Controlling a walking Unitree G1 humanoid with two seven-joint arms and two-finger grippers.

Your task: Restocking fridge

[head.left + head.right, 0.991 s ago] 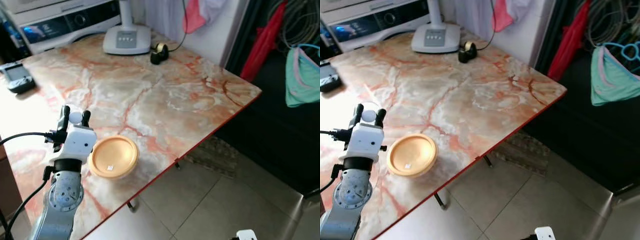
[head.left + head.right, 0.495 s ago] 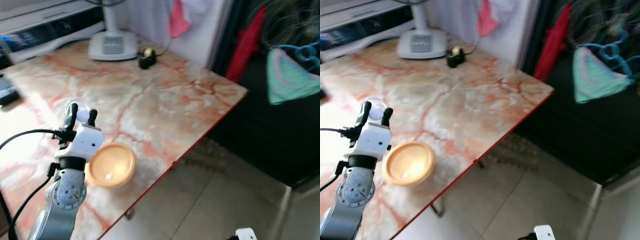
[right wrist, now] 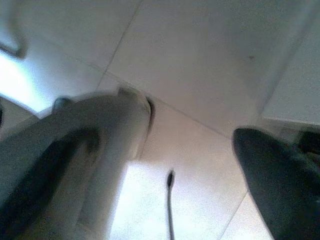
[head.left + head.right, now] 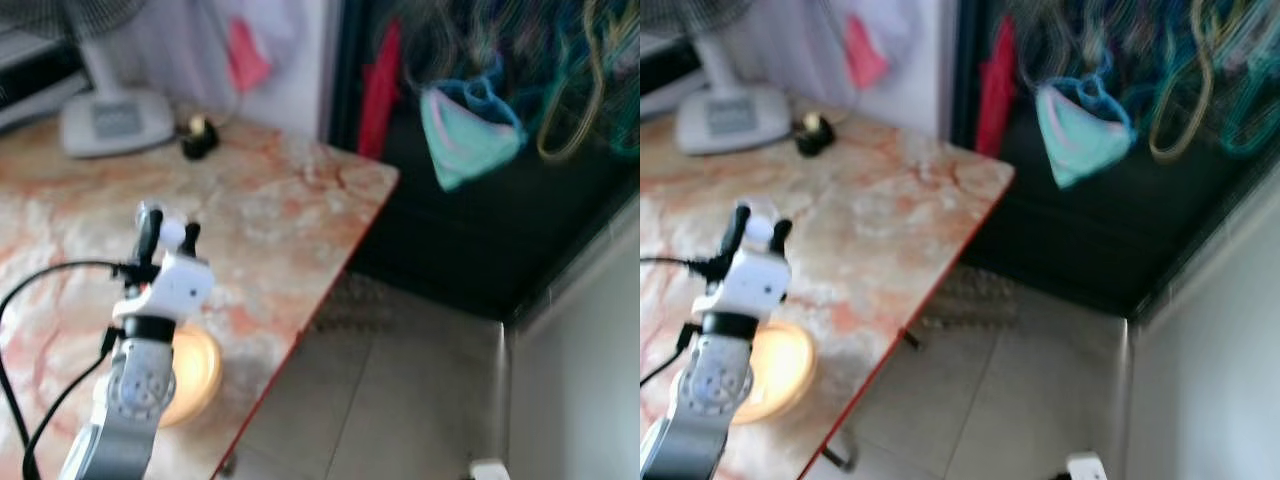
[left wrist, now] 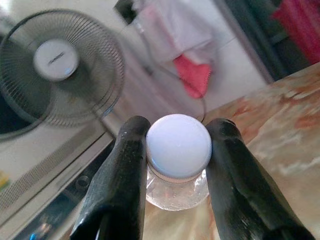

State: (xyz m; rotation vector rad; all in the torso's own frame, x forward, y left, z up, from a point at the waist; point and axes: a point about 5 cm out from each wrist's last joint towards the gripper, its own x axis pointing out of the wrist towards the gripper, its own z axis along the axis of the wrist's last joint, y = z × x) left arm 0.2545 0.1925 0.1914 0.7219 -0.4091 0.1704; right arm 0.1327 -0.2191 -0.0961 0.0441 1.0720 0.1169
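Left wrist view: our left gripper (image 5: 177,150) is clamping a white-capped clear bottle (image 5: 178,150) above the marble surface (image 4: 270,210); our right gripper (image 3: 165,165) is hanging open, empty.

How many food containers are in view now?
2: a white-capped clear bottle held by the left gripper, and a round orange-lidded container on the marble table.

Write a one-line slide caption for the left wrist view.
Left gripper clamps a white-capped clear bottle, fan behind.

Head stereo downward; wrist cameras close-up.
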